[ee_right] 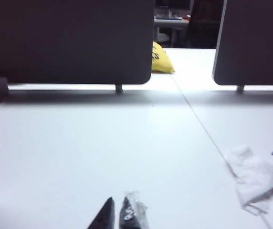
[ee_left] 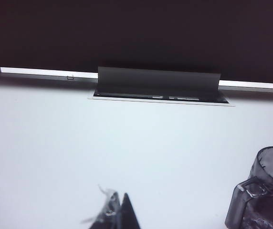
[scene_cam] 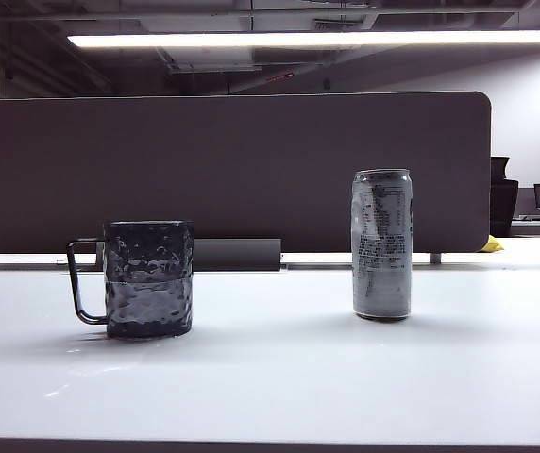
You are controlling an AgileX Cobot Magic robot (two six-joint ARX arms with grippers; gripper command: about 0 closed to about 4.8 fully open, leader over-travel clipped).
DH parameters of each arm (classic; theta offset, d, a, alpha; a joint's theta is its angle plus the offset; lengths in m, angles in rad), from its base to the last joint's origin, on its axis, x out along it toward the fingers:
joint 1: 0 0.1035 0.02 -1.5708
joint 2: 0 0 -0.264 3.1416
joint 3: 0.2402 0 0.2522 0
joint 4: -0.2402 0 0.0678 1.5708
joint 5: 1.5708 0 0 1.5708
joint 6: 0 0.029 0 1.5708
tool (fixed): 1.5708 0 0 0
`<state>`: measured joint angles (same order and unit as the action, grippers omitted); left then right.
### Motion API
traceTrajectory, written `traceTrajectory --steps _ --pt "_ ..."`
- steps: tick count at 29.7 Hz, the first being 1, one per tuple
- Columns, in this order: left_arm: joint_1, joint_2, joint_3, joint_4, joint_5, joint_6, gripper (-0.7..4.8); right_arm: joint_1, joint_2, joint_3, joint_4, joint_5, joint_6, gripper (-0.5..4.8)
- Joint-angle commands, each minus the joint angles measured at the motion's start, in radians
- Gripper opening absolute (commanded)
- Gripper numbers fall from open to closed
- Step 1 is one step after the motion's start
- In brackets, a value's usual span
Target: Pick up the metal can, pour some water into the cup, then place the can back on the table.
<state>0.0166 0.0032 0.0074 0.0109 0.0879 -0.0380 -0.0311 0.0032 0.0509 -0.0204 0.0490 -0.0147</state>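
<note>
A dark smoky cup (scene_cam: 147,278) with a dimpled wall stands upright on the white bench (scene_cam: 279,377), its thin handle pointing to the left of the exterior view. A line partway up its wall suggests liquid filling roughly the lower half, though the dark glass makes this hard to judge. Well apart from it, to the right, a tall silver-grey metal can (scene_cam: 381,243) with blocks of small dark print stands upright on the bench; its contents cannot be seen. Behind both runs a dark grey partition panel (scene_cam: 232,170).

Neither arm shows in the exterior view. In the left wrist view, the left gripper (ee_left: 117,217) hangs above bare bench with its dark fingers pressed together and holding nothing; the cup (ee_left: 263,195) sits off to one side. In the right wrist view, the right gripper (ee_right: 118,217) also has its fingers nearly together and empty, above bare bench, with a crumpled white cloth (ee_right: 256,179) lying nearby and a yellow bag (ee_right: 161,59) further off by the partition.
</note>
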Motion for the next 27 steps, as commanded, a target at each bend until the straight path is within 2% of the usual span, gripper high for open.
traceTrajectory --steps 1,27 --pt "0.0 0.001 0.002 0.011 0.003 0.001 -0.05 0.021 -0.002 -0.026 0.065 0.001 0.03 0.27" --pt "0.0 0.001 0.002 0.011 0.003 0.001 -0.05 0.041 -0.002 -0.044 0.106 -0.003 0.068 0.27"
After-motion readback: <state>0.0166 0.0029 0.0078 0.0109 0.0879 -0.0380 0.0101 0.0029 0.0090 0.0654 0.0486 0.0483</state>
